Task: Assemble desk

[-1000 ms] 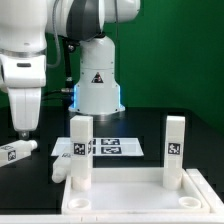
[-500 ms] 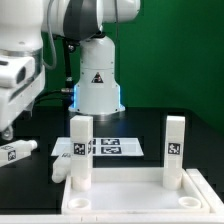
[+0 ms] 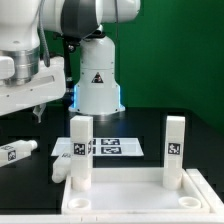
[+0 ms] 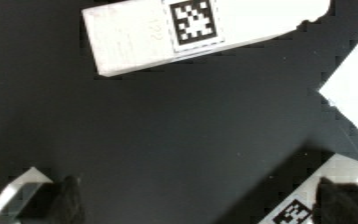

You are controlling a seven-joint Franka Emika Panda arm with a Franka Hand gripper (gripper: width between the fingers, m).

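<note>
The desk's white rimmed tabletop (image 3: 130, 200) lies at the front, with two white tagged legs standing upright in its far corners, one (image 3: 80, 152) toward the exterior view's left and one (image 3: 175, 150) toward its right. A loose leg (image 3: 15, 152) lies on the black table at the far left, and another (image 3: 62, 170) rests behind the tabletop's left corner. My gripper (image 3: 38, 112) hangs tilted well above the loose left leg, holding nothing. In the wrist view the gripper (image 4: 194, 205) is open over bare black table, a tagged leg (image 4: 176, 35) lies beyond it, and dark fingertips (image 4: 51, 200) show.
The marker board (image 3: 106, 147) lies flat behind the upright legs. The big white robot base (image 3: 97, 80) stands at the back centre. A white piece with a tag (image 4: 300, 210) shows beside one finger, and a white edge (image 4: 354, 90) shows at the side.
The gripper has turned above the loose left leg, staying at about the same height. Its jaws stayed open. No part has moved.
</note>
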